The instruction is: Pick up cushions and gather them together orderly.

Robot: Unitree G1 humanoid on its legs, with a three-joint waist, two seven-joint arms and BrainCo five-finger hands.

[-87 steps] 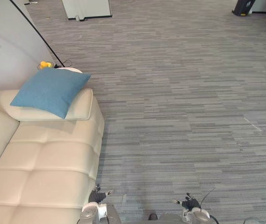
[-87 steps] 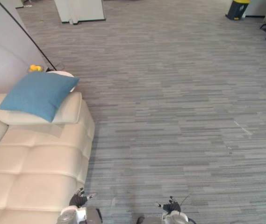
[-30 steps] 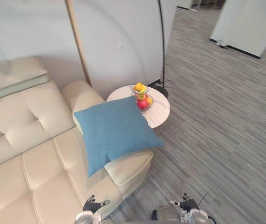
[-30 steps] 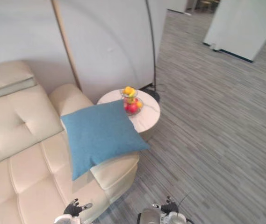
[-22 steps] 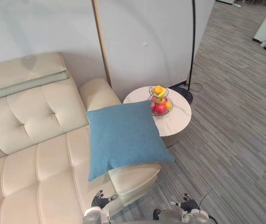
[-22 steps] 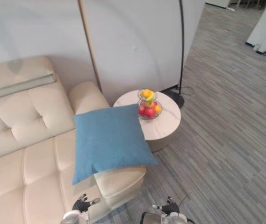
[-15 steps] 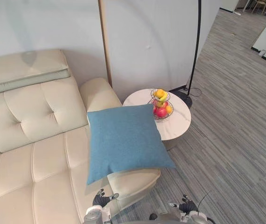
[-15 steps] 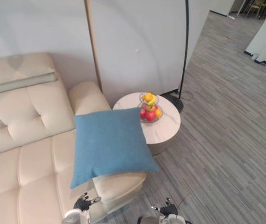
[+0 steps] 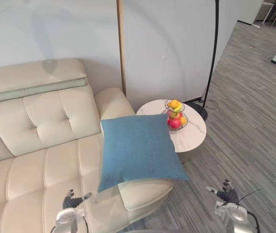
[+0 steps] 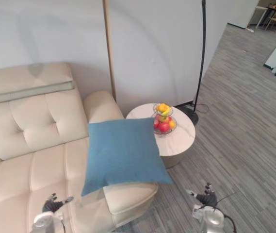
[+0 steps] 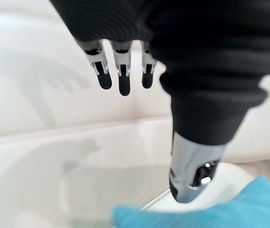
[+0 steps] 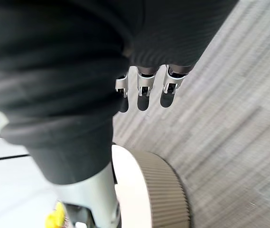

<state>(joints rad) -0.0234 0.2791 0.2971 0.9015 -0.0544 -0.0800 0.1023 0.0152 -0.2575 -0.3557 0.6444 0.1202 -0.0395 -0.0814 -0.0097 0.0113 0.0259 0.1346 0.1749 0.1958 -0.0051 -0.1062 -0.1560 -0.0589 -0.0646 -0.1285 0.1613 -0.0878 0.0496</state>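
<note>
You are looking down at a cream tufted sofa (image 9: 36, 145) that stands against a pale wall. One blue square cushion (image 9: 140, 148) lies on the sofa's padded armrest (image 9: 145, 191). It sits flat but turned at a slight angle, with one corner hanging over the seat and another reaching past the front of the armrest above the grey striped carpet (image 9: 254, 145).

Just beside that armrest stands a round white side table (image 9: 196, 136). On it is a wire basket of fruit (image 9: 175, 116) holding red and yellow pieces. The cushion's far edge overlaps the table's rim from this angle, and you cannot tell whether they touch. A black lamp pole (image 9: 215, 53) rises behind the table, and a thin wooden strip (image 9: 121, 43) runs up the wall behind the sofa.

Your left hand (image 9: 72, 201) hovers low over the sofa seat, near the cushion's hanging corner. Its fingers are straight and relaxed and grip nothing. Your right hand (image 9: 225, 193) hovers over the carpet, in front of the table and well apart from the cushion. Its fingers are also straight and grip nothing.
</note>
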